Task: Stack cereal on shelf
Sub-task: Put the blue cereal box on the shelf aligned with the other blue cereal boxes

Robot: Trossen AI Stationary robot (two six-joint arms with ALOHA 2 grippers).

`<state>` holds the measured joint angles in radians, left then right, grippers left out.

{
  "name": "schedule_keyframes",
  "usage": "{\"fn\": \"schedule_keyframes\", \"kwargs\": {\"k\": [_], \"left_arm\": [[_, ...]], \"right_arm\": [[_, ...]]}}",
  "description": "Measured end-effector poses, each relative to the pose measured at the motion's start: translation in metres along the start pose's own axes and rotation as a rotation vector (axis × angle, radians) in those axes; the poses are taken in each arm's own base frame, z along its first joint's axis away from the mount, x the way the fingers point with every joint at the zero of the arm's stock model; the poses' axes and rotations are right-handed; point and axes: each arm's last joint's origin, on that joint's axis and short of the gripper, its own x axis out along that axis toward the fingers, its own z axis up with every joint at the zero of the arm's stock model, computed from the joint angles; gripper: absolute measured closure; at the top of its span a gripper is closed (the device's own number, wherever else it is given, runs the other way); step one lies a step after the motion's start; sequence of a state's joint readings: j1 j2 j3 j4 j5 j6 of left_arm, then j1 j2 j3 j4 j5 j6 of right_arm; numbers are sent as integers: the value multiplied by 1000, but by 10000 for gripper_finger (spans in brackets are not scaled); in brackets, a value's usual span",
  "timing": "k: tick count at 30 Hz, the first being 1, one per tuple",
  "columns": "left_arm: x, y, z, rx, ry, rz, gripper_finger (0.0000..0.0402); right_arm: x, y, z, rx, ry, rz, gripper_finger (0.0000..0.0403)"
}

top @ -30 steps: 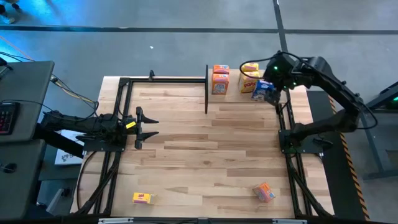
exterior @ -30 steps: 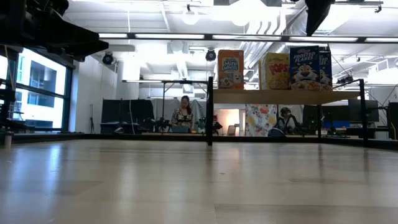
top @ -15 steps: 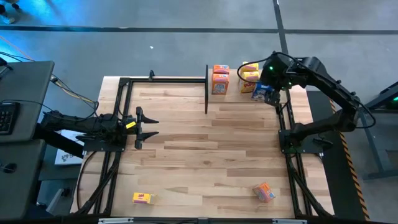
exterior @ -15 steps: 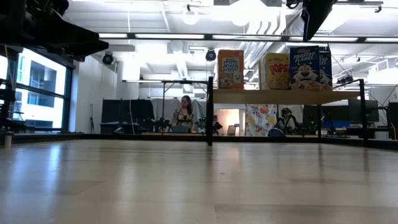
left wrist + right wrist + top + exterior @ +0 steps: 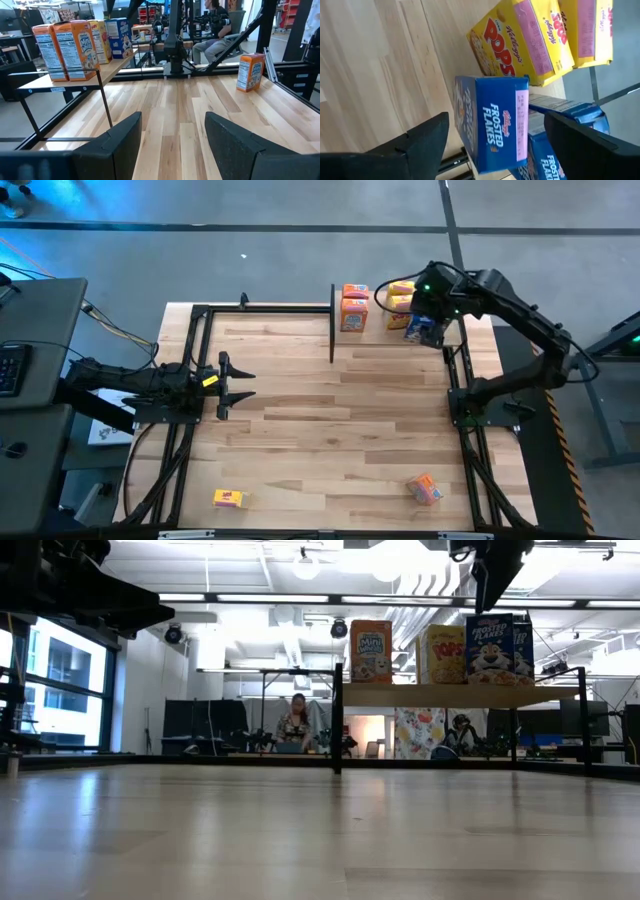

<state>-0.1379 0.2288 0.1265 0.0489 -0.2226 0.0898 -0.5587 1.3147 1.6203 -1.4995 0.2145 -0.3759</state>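
Since a second ago the right hand [image 5: 424,308] has slid left above the shelf [image 5: 460,694], fingers spread wide over the Frosted Flakes box [image 5: 495,127] and holding nothing. Orange, yellow and blue cereal boxes stand on the shelf; two more lie on the table [image 5: 330,430]. The left hand [image 5: 237,383] waits half open and empty at the table's left edge.

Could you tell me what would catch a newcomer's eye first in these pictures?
Probably the row of bright cereal boxes upright on the raised shelf at the table's far right corner, with the open right gripper poised just above a blue box. Next, two stray boxes, one yellow and one orange, near the front edge.
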Motion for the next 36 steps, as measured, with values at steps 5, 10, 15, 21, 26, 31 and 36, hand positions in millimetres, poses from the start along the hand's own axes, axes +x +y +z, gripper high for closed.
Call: {"fn": "schedule_keyframes", "kwargs": {"k": [5, 10, 15, 21, 26, 31, 36], "left_arm": [[0, 0, 0, 0, 0, 0, 194], [0, 0, 0, 0, 0, 0, 194], [0, 0, 0, 0, 0, 0, 194], [0, 0, 0, 0, 0, 0, 194], [0, 0, 0, 0, 0, 0, 194], [0, 0, 0, 0, 0, 0, 194], [0, 0, 0, 0, 0, 0, 194]], "right_arm": [[8, 0, 6, -7, 29, 9, 77], [14, -1, 10, -8, 56, 12, 77], [21, -1, 13, -1, 95, 22, 77], [26, 0, 15, 3, 136, 36, 79], [26, 0, 14, 5, 144, 31, 92], [26, 0, 13, 9, 157, 19, 119], [26, 0, 13, 22, 164, 13, 157]]}}
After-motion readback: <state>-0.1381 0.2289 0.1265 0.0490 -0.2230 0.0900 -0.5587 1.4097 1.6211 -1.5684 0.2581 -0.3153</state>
